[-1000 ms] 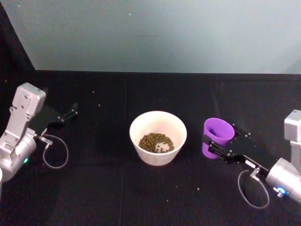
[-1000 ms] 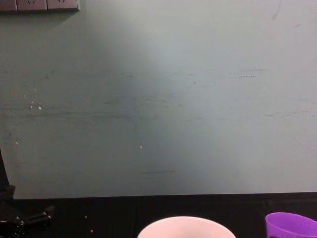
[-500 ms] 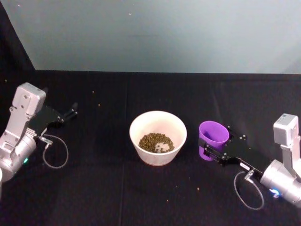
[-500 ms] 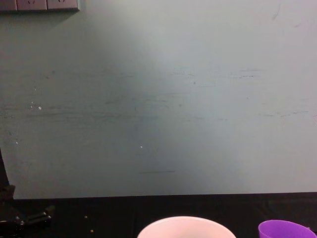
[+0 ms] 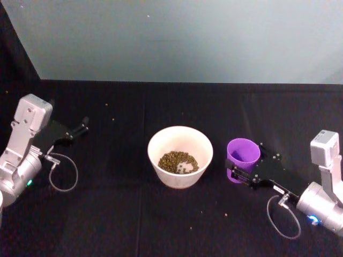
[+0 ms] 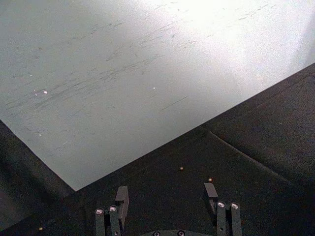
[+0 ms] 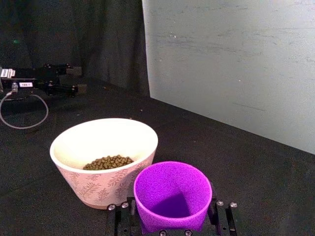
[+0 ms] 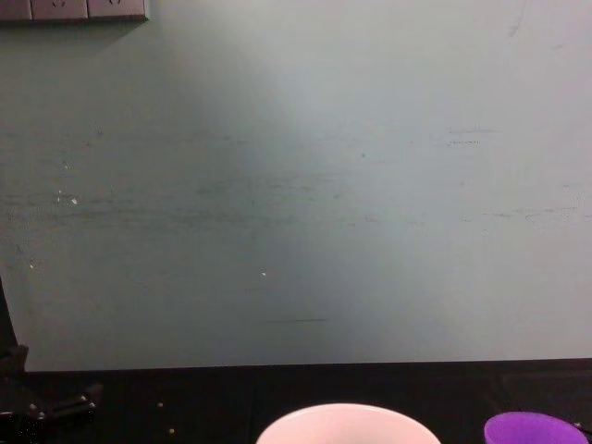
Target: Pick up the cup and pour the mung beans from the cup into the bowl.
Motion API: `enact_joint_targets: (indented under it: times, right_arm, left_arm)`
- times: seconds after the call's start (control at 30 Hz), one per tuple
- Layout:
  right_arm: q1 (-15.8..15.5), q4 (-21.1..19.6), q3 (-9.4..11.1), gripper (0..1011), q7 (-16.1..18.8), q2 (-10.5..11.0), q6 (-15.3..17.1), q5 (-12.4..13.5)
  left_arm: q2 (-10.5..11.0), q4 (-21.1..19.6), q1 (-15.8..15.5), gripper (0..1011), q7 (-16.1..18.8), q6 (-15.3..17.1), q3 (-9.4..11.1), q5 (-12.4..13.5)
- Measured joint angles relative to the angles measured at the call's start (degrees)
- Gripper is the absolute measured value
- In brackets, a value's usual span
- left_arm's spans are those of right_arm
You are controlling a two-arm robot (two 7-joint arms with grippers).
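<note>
The purple cup (image 5: 244,152) stands upright just right of the pale bowl (image 5: 161,140), a small gap between them. My right gripper (image 5: 244,161) is opening around the cup, one finger on each side of it low down. Seen from the right wrist, the cup (image 7: 172,194) looks empty inside, between the right gripper's opening fingers. The mung beans (image 5: 178,162) lie in a heap in the bowl's bottom, also visible as mung beans (image 7: 106,162) inside the bowl (image 7: 103,142). My left gripper (image 5: 81,127) is parked open at the far left.
Loose beans (image 5: 225,214) are scattered on the black tablecloth (image 5: 123,214). A grey-green wall (image 5: 182,37) stands behind the table. Cable loops hang beside each wrist. In the chest view the bowl rim (image 8: 335,418) and cup rim (image 8: 532,427) sit at the bottom edge.
My right gripper brought the cup from a tilt back to upright, moved it a little toward the bowl and lowered it. The left arm stayed still.
</note>
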Motion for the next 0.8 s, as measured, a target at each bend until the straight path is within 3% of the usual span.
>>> enact_joint_targets:
  times: [0.2,0.43,0.6,0.8]
  right_arm:
    - [0.0,0.0,0.0,964,0.0,0.0,0.0,0.1]
    - [0.0,0.0,0.1,1004,0.0,0.0,0.0,0.1]
    - [-1.5,-3.6,1.3,1004,-0.9,0.8,1.8,1.1]
    - [-4.2,-10.2,4.0,1004,-3.9,2.3,6.3,3.2]
  left_arm:
    - [0.0,0.0,0.0,1000,0.0,0.0,0.0,0.0]
    - [0.0,0.0,0.0,1000,0.0,0.0,0.0,0.0]
    - [0.0,0.0,0.0,1000,0.0,0.0,0.0,0.0]
    - [0.0,0.0,0.0,1000,0.0,0.0,0.0,0.0]
